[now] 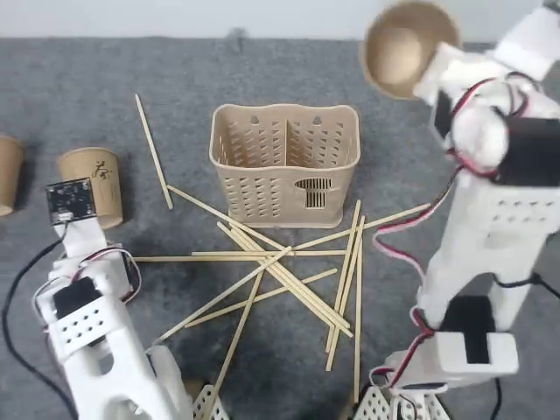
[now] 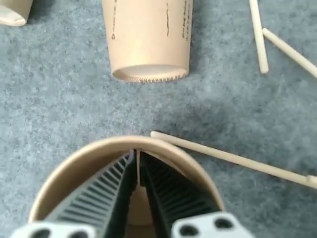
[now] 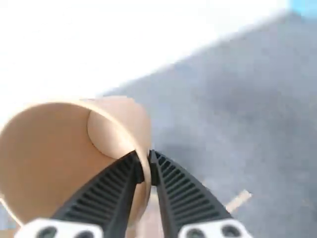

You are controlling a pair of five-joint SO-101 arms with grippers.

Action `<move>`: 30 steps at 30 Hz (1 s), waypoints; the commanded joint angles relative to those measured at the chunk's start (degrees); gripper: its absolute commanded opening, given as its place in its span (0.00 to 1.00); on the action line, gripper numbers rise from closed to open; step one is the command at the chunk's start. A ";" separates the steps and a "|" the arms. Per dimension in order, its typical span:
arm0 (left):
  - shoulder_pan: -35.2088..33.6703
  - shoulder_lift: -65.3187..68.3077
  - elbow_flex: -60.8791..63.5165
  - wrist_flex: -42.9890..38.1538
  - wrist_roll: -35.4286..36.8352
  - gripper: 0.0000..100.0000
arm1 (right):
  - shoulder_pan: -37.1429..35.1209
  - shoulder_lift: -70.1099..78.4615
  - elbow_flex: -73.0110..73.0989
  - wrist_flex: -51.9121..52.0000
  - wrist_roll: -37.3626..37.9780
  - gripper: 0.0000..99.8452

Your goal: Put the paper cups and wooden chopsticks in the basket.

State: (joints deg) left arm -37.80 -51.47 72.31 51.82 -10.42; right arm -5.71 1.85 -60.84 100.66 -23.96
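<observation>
High view: the basket (image 1: 284, 188) stands mid-mat, its two compartments holding nothing, with chopsticks (image 1: 289, 271) strewn in front of it and to its left, several crossing one another. The right gripper (image 1: 433, 80) is off the mat beyond the basket's right corner, its fingers pressed together on the wall of the raised cup (image 1: 404, 45), whose mouth faces the camera. In the right wrist view one finger is inside the rim and one outside. The left gripper (image 2: 138, 156) is low over the mat at the left, shut with both fingers inside the rim of the near cup (image 2: 69, 173). A chopstick end (image 2: 154, 134) lies just beside that rim. Ahead of it the lying cup (image 1: 92, 184) rests on its side, base toward the gripper. The edge cup (image 1: 7, 175) sits farther left, apart from the rest.
</observation>
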 commanded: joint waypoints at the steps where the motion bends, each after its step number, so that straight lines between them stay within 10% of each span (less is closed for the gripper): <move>1: 0.53 -0.09 -0.13 -1.41 0.26 0.01 | -5.23 -0.13 -2.99 2.33 -0.88 0.01; 14: 0.53 -0.26 -0.04 -1.49 0.26 0.01 | -15.25 -14.37 23.38 2.15 -0.44 0.01; 30: 0.53 -0.18 0.04 -1.32 0.26 0.01 | -10.59 -9.71 27.25 1.36 6.07 0.01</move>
State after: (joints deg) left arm -37.63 -51.47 72.57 51.82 -10.42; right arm -17.32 -9.58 -33.23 100.66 -19.30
